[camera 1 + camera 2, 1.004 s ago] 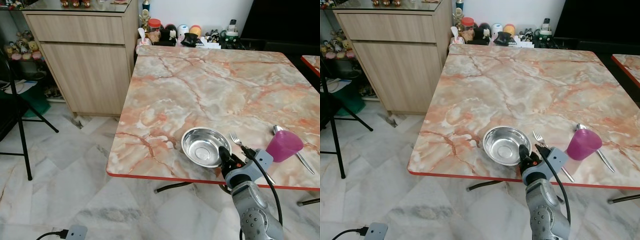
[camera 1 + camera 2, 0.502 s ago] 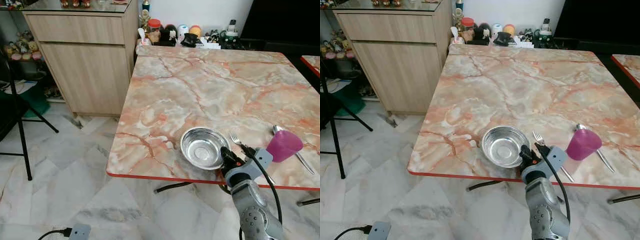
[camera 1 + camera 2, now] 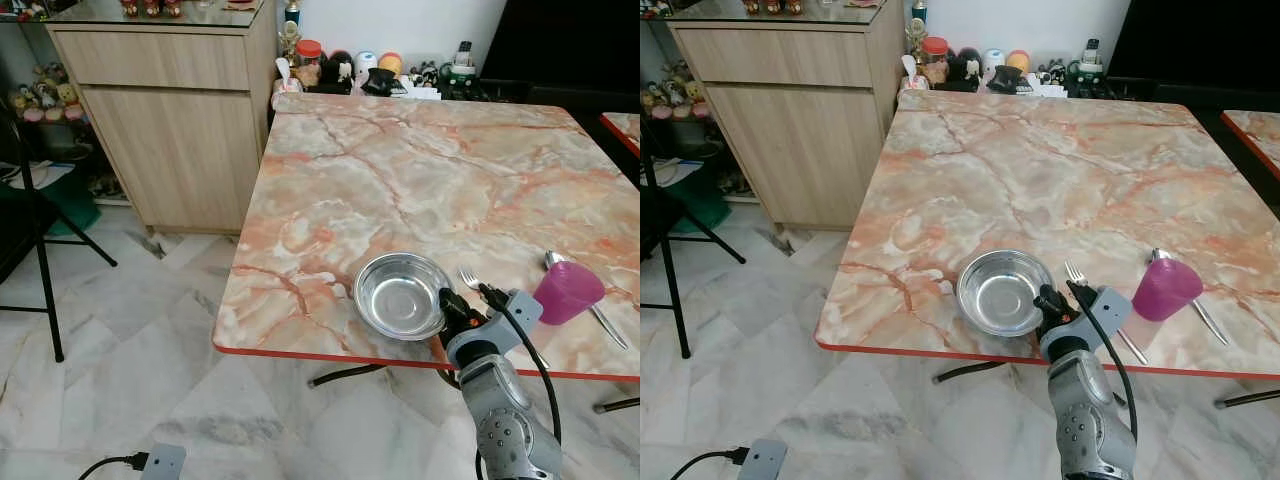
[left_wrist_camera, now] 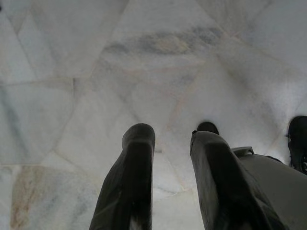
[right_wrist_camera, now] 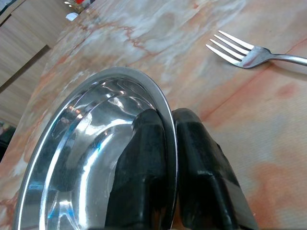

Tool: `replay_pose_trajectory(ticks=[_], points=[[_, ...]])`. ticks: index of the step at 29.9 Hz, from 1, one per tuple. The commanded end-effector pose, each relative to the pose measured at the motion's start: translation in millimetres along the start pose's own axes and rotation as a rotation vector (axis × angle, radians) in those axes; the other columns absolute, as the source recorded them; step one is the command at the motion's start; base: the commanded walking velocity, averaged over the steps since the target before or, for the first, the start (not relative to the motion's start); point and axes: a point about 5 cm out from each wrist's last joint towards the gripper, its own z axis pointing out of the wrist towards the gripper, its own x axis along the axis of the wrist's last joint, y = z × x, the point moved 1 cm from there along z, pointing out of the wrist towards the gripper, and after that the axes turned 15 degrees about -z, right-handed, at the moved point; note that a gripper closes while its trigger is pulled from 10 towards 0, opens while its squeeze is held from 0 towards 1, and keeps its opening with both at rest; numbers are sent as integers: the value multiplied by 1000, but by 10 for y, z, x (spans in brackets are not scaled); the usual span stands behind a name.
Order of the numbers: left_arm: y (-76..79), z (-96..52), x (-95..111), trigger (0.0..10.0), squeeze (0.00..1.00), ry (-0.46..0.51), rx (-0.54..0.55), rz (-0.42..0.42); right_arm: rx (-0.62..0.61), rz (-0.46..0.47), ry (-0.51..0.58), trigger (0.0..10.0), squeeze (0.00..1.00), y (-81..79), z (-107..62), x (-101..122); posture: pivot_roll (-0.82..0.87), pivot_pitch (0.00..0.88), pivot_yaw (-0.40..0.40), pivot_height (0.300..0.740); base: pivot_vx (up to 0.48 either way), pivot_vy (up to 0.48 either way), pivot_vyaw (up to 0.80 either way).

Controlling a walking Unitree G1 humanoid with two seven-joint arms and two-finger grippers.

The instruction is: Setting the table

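A shiny steel bowl (image 3: 398, 294) sits near the front edge of the marble table (image 3: 420, 170). My right gripper (image 3: 449, 309) is shut on the bowl's right rim; in the right wrist view one finger (image 5: 139, 163) is inside the steel bowl (image 5: 86, 158) and the other outside. A fork (image 3: 472, 279) lies just right of the bowl, then a pink cup (image 3: 567, 291) and a spoon (image 3: 556, 260). The fork (image 5: 249, 52) lies on the marble beyond the rim. My left gripper (image 4: 171, 143) hangs open above the floor.
A wooden cabinet (image 3: 170, 110) stands to the left of the table. Jars and small figures (image 3: 350, 68) crowd the table's far edge. A black folding chair (image 3: 30, 230) stands at the far left. The camera mount on my left arm is above the tiled floor.
The bowl has slid a little to the left along the table's front edge, with my right gripper still holding its rim.
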Motion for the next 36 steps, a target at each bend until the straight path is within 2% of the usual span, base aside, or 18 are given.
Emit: replay_pose_trajectory(ticks=[1, 5, 6, 7, 8, 10, 12, 18, 22, 25, 30, 32, 33, 35, 36], points=[[-21, -23, -129, 10000, 0, -52, 9, 2, -37, 3, -22, 10000, 0, 54, -3, -50, 17, 124, -25, 740, 0, 0, 0], [-36, -23, -123, 10000, 0, -51, 13, 2, -30, 25, -13, 10000, 0, 28, 0, -53, 19, 125, -25, 740, 0, 0, 0], [-41, -23, -121, 10000, 0, -51, 14, 3, -30, 57, 3, 10000, 0, 17, 3, -40, 19, 125, -25, 740, 0, 0, 0], [-41, -23, -120, 10000, 0, -51, 14, 5, -32, 112, 61, 10000, 0, 7, 4, 35, 19, 125, -25, 740, 0, 0, 0], [-41, -23, -119, 10000, 0, -50, 14, 5, -33, 125, 76, 10000, 0, 5, 4, 54, 19, 125, -25, 740, 0, 0, 0], [-40, -21, -114, 10000, 0, -49, 14, 5, 13, 237, 206, 10000, 0, -49, -14, 254, 22, 127, -22, 740, 0, 0, 0], [-38, -21, -116, 10000, 0, -50, 13, 7, 31, 280, 275, 10000, 0, -69, -31, 368, 18, 126, -22, 740, 0, 0, 0], [-11, -20, -126, 10000, 0, -52, 10, 11, 23, 352, 349, 10000, 0, -38, -45, 476, 19, 128, -24, 740, 0, 0, 0], [1, -20, -132, 10000, 0, -55, 7, 16, 43, 387, 436, 10000, 0, -38, -91, 586, 15, 131, -25, 740, 0, 0, 0], [-2, -22, -139, 10000, 0, -58, 7, 21, 37, 391, 453, 10000, 0, -17, -105, 616, 11, 133, -25, 740, 0, 0, 0], [-8, -25, -147, 10000, 0, -59, 7, 41, 55, 340, 472, 10000, 0, -21, -120, 646, 9, 132, -26, 740, 0, -323, 0], [-5, -26, -152, 10000, 0, -60, 7, 36, 77, 274, 478, 10000, 0, -75, -128, 675, 10, 130, -27, 740, 0, -480, 0], [-5, -26, -152, 10000, 0, -60, 7, 36, 77, 274, 478, 10000, 0, -75, -128, 675, 10, 130, -27, 740, 0, -480, 0], [2, -26, -153, 10000, 0, -60, 5, 35, 143, 155, 517, 10000, 0, -240, -157, 802, 6, 127, -27, 740, 0, -480, 0], [4, -26, -154, 10000, 0, -60, 5, 35, 150, 144, 522, 10000, 0, -257, -161, 818, 6, 127, -27, 740, 0, -480, 0]])
